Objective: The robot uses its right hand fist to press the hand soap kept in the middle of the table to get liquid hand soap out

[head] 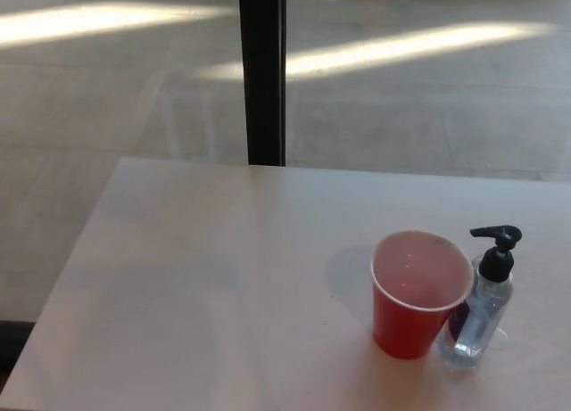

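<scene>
— Where's the soap bottle (482,313)?

— Toward the right side of the table (196,277), close to the near edge. It stands upright. The body is clear, with a black pump (497,250) on top, and the spout points left, over the rim of a red cup (419,295).

— Are the cup and bottle touching?

— They stand just beside each other, the cup on the left. The cup's rim overlaps the bottle's left edge in this view, so I can't tell whether they touch or only line up. There's a dark patch low on the bottle, behind the cup's side; it could be a label, but it is partly covered and too small to read.

— What's in the cup?

— The inside looks pale pink and I can't make out any liquid. The far wall carries a dark smudge near the rim, too blurred to name.

— And the robot's hands?

— Neither one shows. No arm, no fingers anywhere in the head view, so I can't say whether they are open or closed.

— What else is cut off?

— The table runs out of the picture at the right and at the bottom. Beyond its far edge is a window with a black frame post (263,72), and pale floor (116,81) streaked with bright light behind it.
</scene>
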### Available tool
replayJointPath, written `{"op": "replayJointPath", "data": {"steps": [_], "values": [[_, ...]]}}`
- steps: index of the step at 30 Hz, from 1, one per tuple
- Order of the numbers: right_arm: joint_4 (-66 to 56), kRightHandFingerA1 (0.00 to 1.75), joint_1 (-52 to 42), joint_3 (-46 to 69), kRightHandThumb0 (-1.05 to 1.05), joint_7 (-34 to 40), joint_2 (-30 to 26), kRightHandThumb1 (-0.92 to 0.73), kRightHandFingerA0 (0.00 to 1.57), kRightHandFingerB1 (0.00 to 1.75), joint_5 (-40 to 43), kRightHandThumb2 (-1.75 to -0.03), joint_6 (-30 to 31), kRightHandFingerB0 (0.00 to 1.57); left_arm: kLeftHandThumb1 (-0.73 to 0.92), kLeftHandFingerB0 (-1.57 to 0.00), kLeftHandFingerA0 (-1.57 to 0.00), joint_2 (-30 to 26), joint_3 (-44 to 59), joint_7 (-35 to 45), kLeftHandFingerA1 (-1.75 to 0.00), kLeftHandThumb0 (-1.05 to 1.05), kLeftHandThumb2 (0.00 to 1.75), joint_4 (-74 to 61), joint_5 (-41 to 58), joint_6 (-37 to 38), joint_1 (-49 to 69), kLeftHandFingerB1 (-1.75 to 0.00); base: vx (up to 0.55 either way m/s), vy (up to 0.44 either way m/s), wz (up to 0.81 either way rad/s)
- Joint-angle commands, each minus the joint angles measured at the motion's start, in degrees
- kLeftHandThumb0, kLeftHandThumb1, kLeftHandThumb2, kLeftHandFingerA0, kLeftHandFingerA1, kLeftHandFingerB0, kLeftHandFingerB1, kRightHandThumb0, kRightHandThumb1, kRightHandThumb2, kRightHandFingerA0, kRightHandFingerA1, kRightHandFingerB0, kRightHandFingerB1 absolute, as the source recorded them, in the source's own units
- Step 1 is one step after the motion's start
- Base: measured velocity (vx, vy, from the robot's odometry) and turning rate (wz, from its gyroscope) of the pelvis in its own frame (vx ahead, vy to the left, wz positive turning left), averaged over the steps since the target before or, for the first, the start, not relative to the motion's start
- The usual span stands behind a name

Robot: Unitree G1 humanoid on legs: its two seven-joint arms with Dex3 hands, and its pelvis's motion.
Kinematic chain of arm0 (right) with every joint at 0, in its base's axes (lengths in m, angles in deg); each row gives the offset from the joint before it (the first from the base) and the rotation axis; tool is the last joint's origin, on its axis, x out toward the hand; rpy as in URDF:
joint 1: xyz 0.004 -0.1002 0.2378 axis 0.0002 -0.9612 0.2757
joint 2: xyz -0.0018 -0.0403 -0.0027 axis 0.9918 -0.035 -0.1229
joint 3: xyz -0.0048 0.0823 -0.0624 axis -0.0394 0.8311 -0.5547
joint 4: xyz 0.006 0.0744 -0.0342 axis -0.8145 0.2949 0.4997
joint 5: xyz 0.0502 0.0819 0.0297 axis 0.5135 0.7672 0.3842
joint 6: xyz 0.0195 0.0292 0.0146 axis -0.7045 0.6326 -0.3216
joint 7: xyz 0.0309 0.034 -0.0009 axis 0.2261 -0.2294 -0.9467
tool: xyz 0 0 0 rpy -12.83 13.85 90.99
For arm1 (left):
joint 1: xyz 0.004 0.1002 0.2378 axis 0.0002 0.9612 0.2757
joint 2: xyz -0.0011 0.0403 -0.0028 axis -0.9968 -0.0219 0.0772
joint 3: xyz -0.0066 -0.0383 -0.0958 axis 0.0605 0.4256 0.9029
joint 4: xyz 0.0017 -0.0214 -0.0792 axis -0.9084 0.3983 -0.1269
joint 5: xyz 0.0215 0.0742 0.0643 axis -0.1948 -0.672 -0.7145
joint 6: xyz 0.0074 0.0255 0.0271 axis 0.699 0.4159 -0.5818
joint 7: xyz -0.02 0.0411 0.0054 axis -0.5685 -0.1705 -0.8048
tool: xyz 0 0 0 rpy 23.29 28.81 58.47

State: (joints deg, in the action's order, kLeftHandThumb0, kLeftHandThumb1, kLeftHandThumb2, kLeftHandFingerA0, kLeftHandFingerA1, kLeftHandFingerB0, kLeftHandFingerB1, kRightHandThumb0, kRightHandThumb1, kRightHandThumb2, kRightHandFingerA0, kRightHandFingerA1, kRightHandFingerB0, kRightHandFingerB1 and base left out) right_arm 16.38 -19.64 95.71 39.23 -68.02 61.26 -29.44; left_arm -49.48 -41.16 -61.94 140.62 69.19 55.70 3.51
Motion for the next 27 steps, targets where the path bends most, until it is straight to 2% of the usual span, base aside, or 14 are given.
{"op": "replayJointPath", "data": {"steps": [1, 6, 7, 8, 11, 15, 16, 17, 18, 19, 22, 23, 24, 27], "values": [[-4.2, 1.4, 1.4, 9.3, -0.61, 3.8, 0.4, -0.5, 0.68, 0.62, 11.2, -0.92, 3.6, 0.16, 0.7, -0.57, -0.75, -2.3, 2.8, -1.3, -0.64, -0.54, 0.61, 2.5, 3.0, 1.8, -1.1, -0.5, 0.0, 0.0, 0.0], [-8.7, 1.49, 9.2, 15.8, -0.66, 6.9, -3.6, -0.61, 0.66, 0.43, 15.9, -0.95, 9.5, 0.0, 0.7, -0.57, -0.75, -1.9, 3.2, -0.7, -0.66, -0.56, 0.61, 3.0, 3.0, 2.4, -1.3, -0.51, 0.0, 0.0, 0.0], [-11.5, 1.31, 9.8, 15.9, -0.77, 7.5, -4.1, -0.59, 0.21, 0.54, 15.3, -0.88, 10.7, 0.0, 0.69, -0.62, -0.79, -1.8, 3.2, -1.7, -0.67, -0.56, 0.61, 3.0, 2.8, 2.0, -1.5, -0.52, 0.0, 0.0, 0.0], [-13.8, 1.07, 11.4, 16.8, -0.75, 8.2, -4.6, -0.59, 0.09, 0.57, 16.3, -0.9, 12.6, 0.0, 0.69, -0.61, -0.77, -1.8, 3.4, -1.8, -0.64, -0.56, 0.61, 3.2, 2.9, 1.8, -1.7, -0.51, 0.0, 0.0, 0.0], [-15.6, 1.03, 16.4, 18.3, -0.68, 10.3, -6.5, -0.58, 0.21, 0.67, 16.7, -0.96, 13.9, 0.01, 0.7, -0.6, -0.79, -1.9, 3.1, -1.5, -0.66, -0.57, 0.61, 3.3, 2.5, 2.0, -1.6, -0.51, 0.0, 0.0, 0.0], [-23.9, 0.73, 28.1, 18.2, -0.64, 14.7, -12.0, -0.57, 0.95, 0.67, 16.8, -1.06, 19.8, 0.28, 0.71, -0.58, -0.76, -2.0, 3.0, -1.5, -0.63, -0.55, 0.61, 3.9, 2.3, 2.1, -1.9, -0.5, 0.0, 0.0, 0.0], [-28.4, 0.77, 33.1, 17.3, -0.65, 16.8, -12.9, -0.44, 1.12, 0.72, 17.3, -1.15, 21.1, 0.54, 0.7, -0.59, -0.78, -1.9, 3.2, -1.2, -0.65, -0.55, 0.61, 3.9, 2.6, 2.5, -1.7, -0.52, 0.0, 0.0, 0.0], [-28.6, 0.77, 33.3, 17.5, -0.65, 16.8, -12.8, -0.44, 1.12, 0.72, 17.1, -1.15, 21.5, 0.54, 0.7, -0.59, -0.78, -1.9, 3.2, -1.2, -0.65, -0.55, 0.61, 3.9, 2.6, 2.5, -1.7, -0.52, 0.0, 0.0, 0.0], [-31.6, 0.82, 36.2, 16.9, -0.48, 16.4, -13.3, -0.35, 1.28, 0.57, 18.9, -1.15, 22.5, 0.87, 0.7, -0.6, -0.77, -1.9, 3.1, -1.3, -0.65, -0.55, 0.61, 3.7, 2.5, 2.5, -1.6, -0.52, 0.0, 0.0, 0.0], [-33.0, 0.82, 37.5, 16.9, -0.48, 16.2, -13.5, -0.35, 1.28, 0.57, 19.5, -1.15, 23.3, 0.87, 0.7, -0.6, -0.77, -1.8, 3.0, -1.4, -0.65, -0.55, 0.61, 3.7, 2.4, 2.5, -1.6, -0.52, 0.0, 0.0, 0.0], [-38.4, 1.48, 42.2, 14.2, -0.18, 16.1, -14.7, -0.53, 0.95, 0.91, 19.7, -0.97, 27.1, 0.89, 0.7, -0.6, -0.79, -1.7, 2.9, -1.6, -0.65, -0.56, 0.61, 3.5, 2.4, 2.5, -1.4, -0.51, 0.0, 0.0, 0.0], [-39.9, 1.48, 43.3, 13.5, -0.18, 15.7, -14.7, -0.53, 0.95, 0.91, 20.1, -0.97, 28.1, 0.89, 0.7, -0.6, -0.79, -1.7, 2.7, -1.9, -0.65, -0.56, 0.61, 3.4, 2.2, 2.5, -1.4, -0.51, 0.0, 0.0, 0.0], [-42.3, 1.75, 47.2, 10.7, -0.05, 17.3, -13.6, -0.63, 0.82, 1.31, 19.2, -0.94, 28.5, 0.74, 0.7, -0.63, -0.81, -1.7, 2.6, -2.4, -0.67, -0.55, 0.61, 3.5, 2.0, 2.5, -1.5, -0.53, 0.0, 0.0, 0.0], [-43.5, 1.75, 52.4, 7.4, 0.0, 17.0, -11.4, -0.72, 0.84, 1.45, 19.9, -1.02, 29.0, 0.63, 0.71, -0.61, -0.77, -1.6, 2.6, -1.9, -0.64, -0.56, 0.61, 3.4, 2.1, 2.8, -1.2, -0.52, 0.0, 0.0, 0.0]]}}
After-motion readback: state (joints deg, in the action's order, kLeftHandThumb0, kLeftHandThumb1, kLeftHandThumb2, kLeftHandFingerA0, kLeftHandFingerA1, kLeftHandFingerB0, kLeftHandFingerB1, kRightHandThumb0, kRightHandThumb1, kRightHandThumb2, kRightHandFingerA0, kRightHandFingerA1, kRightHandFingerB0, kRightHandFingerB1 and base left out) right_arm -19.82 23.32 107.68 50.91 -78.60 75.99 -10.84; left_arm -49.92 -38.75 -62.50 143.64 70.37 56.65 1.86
